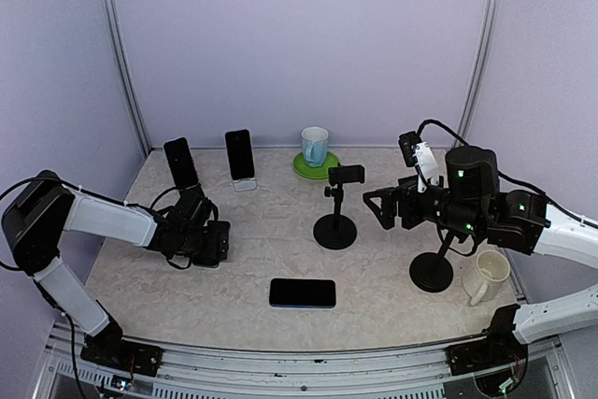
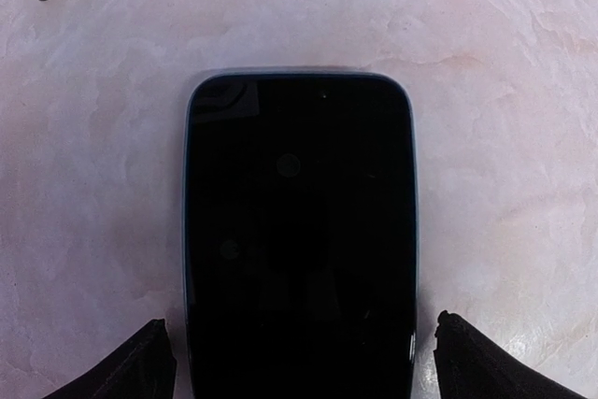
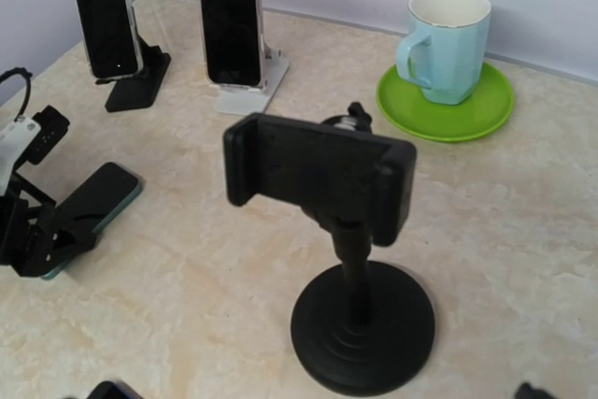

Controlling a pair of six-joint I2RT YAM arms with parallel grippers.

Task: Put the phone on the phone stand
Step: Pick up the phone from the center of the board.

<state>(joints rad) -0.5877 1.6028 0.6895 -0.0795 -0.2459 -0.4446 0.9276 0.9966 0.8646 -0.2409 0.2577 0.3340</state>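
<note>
A black phone (image 2: 299,231) with a teal edge lies flat, screen up, on the marbled table at the left. My left gripper (image 2: 299,376) is open and low over it, one fingertip (image 2: 140,366) on each side of its near end, with small gaps to its edges. In the right wrist view the same phone (image 3: 98,195) shows beneath the left gripper (image 3: 33,231). A black phone stand (image 1: 335,228) with an empty clamp (image 3: 318,175) stands mid-table. My right gripper (image 1: 381,207) hovers open just right of it, holding nothing.
A second phone (image 1: 302,292) lies flat at the front centre. Two phones (image 1: 180,163) (image 1: 240,154) sit on stands at the back left. A blue mug (image 1: 315,146) on a green saucer is at the back. Another round stand (image 1: 432,271) and a white mug (image 1: 486,276) are at the right.
</note>
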